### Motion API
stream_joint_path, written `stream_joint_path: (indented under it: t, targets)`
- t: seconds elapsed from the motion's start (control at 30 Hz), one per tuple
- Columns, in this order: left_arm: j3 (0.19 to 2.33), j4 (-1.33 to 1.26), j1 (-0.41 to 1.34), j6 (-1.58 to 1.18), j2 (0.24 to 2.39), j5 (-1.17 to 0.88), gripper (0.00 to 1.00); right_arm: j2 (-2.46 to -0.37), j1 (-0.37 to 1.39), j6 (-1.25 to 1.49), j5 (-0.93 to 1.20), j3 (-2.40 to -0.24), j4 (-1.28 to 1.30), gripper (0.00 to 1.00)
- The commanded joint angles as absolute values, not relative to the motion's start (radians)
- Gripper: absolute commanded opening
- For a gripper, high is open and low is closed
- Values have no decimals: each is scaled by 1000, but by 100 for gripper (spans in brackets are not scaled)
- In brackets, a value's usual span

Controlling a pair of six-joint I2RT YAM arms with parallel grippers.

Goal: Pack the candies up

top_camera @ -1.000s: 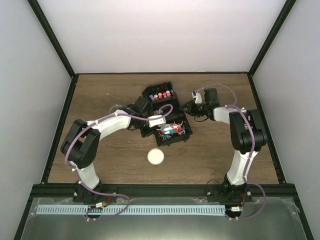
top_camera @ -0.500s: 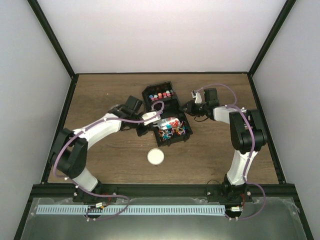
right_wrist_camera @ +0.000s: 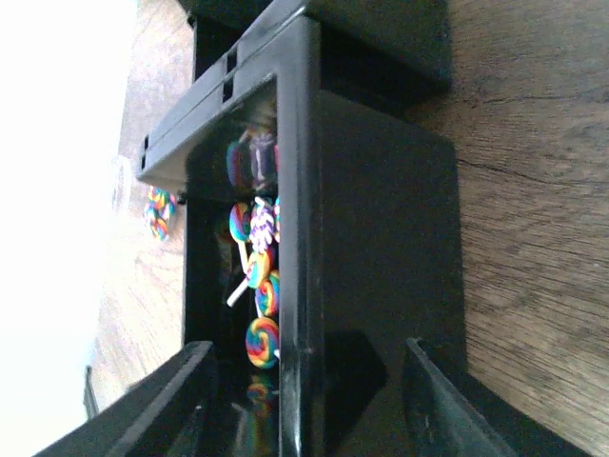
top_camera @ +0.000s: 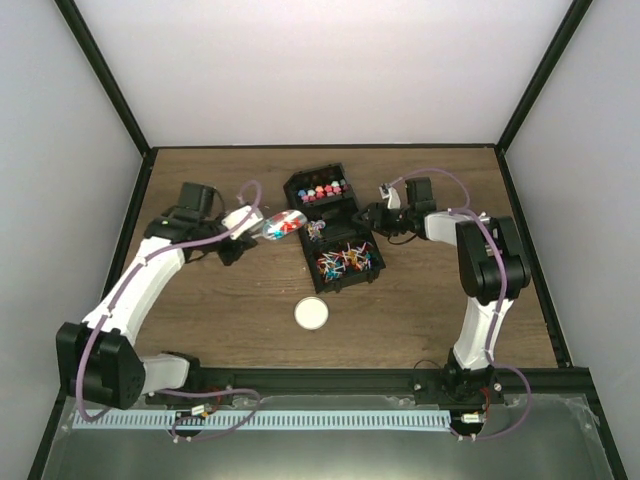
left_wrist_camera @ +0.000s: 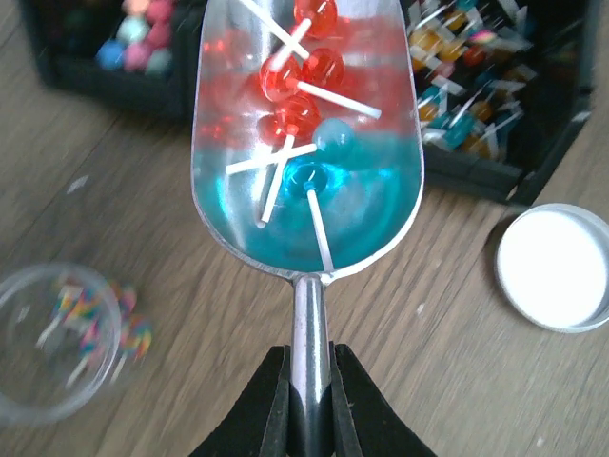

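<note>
My left gripper (top_camera: 243,232) is shut on the handle of a metal scoop (top_camera: 283,224) and holds it above the table, left of the three black bins. In the left wrist view the gripper (left_wrist_camera: 309,360) clamps the handle, and the scoop (left_wrist_camera: 381,190) carries red and blue lollipop candies (left_wrist_camera: 303,109). A small clear jar (left_wrist_camera: 57,343) with a few swirl candies stands low left of the scoop. My right gripper (top_camera: 385,215) is open. Its fingers (right_wrist_camera: 181,400) straddle the side wall of the middle bin (right_wrist_camera: 381,238), which holds swirl lollipops (right_wrist_camera: 262,338).
The far black bin (top_camera: 320,188) holds round coloured sweets. The nearest bin (top_camera: 348,262) holds many stick candies. A round white lid (top_camera: 312,314) lies on the wood in front of the bins, also in the left wrist view (left_wrist_camera: 555,268). Black frame rails edge the table.
My left arm has swung left and lifted the loaded scoop out of the nearest bin to a spot left of the bins. The right arm has barely moved.
</note>
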State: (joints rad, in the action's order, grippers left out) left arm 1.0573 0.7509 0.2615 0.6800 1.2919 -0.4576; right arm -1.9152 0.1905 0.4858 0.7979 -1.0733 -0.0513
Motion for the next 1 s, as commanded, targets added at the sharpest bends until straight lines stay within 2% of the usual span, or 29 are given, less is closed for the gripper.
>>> stream_joint_path:
  t: [0.0,0.17,0.37,0.5,0.97]
  targets:
    - [1031,867,124,755,1250,-451,4,-1930,199,466,828,-1135,-32,60]
    - [1063,938,-26,809,1267,-455,4,-1924,198,435,853,-1175,5,77]
    - [1114,1028,-177,921,1310,-444,4,-1903,193,348,868,-1217,79,93]
    - [1148,1058,-231,972,1355,-409,4,-1886,184,304,871,-1214,114,95]
    - [1276,1091,-234,966,1521,-282,4,-1862,166,267,869,-1188,139,98]
